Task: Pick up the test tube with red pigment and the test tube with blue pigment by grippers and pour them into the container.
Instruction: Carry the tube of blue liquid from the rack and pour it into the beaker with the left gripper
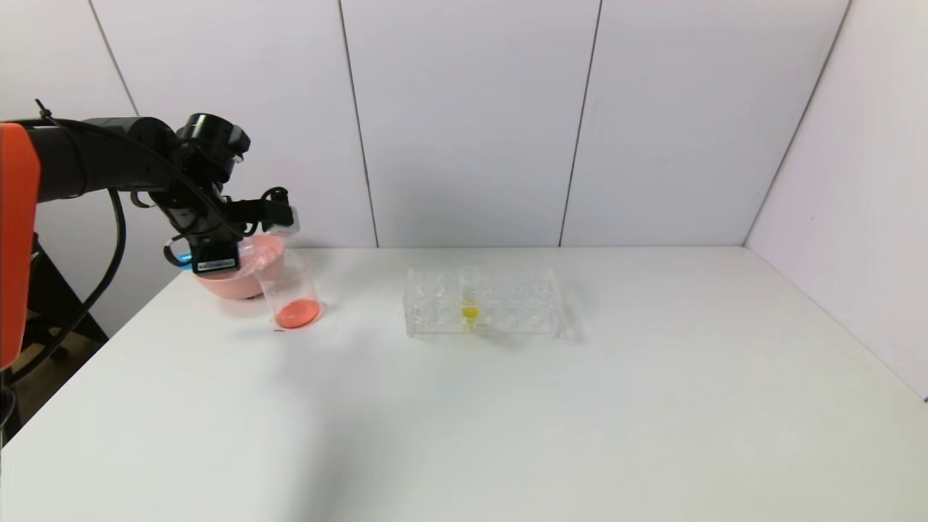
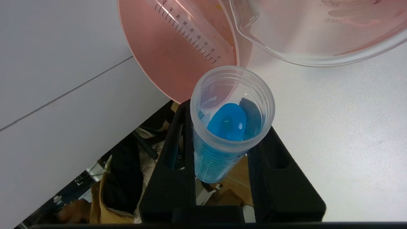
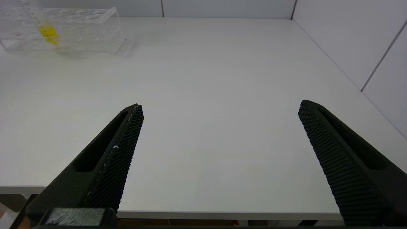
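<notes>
White table (image 1: 507, 406), grey wall panels behind. Far left: left gripper (image 2: 222, 149) clenched on blue tube (image 2: 230, 127), raised by pink bowl (image 1: 243, 279). Tube's long axis tilted, open mouth toward beaker (image 1: 293, 293), which stands just beside bowl, red liquid at bottom. Beaker rim near tube mouth; judgement: more tilt needed before blue runs out. Centre: clear rack (image 1: 482, 304) holds yellow tube (image 1: 470, 301). Right gripper (image 3: 219, 140) released, empty, well apart from beaker.
</notes>
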`<state>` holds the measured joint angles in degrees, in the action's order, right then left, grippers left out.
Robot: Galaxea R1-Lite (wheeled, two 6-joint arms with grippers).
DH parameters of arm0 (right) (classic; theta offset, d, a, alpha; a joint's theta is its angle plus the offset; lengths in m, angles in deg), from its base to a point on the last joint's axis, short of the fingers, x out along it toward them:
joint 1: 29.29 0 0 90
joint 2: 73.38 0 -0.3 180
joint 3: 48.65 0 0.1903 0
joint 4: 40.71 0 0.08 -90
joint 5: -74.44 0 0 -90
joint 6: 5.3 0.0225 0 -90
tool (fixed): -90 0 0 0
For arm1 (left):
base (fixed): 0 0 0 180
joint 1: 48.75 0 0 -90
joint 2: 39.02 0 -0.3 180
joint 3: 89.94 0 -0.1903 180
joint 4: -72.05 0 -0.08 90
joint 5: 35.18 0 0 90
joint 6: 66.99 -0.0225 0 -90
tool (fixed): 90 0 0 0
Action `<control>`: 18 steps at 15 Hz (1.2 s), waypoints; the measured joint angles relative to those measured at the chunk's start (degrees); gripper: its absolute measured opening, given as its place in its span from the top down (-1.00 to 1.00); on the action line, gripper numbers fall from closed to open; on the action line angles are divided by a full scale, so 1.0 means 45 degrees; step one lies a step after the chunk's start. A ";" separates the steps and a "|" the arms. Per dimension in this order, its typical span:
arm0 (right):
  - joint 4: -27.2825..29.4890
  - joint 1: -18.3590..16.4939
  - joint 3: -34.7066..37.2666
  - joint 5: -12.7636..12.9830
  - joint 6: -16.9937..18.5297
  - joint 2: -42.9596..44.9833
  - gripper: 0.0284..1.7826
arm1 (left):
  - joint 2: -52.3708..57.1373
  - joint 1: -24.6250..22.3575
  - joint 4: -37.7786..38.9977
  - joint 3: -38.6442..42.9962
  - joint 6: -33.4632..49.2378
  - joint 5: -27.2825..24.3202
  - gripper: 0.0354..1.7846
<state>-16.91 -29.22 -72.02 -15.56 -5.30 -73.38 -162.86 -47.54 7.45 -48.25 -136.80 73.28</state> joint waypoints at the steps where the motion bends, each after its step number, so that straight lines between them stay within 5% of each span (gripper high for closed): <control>1: 0.0000 0.0000 0.0000 0.0000 0.0000 0.0000 -0.99 | -0.0019 0.0030 -0.0005 0.0000 0.0000 0.0033 0.49; 18: 0.0000 -0.0005 0.0000 0.0000 0.0000 0.0000 -0.99 | -0.0122 0.0190 0.0035 0.0000 -0.0005 0.0073 0.49</control>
<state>-16.91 -29.25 -72.02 -15.56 -5.30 -73.38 -163.41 -46.69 7.61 -48.25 -136.83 73.61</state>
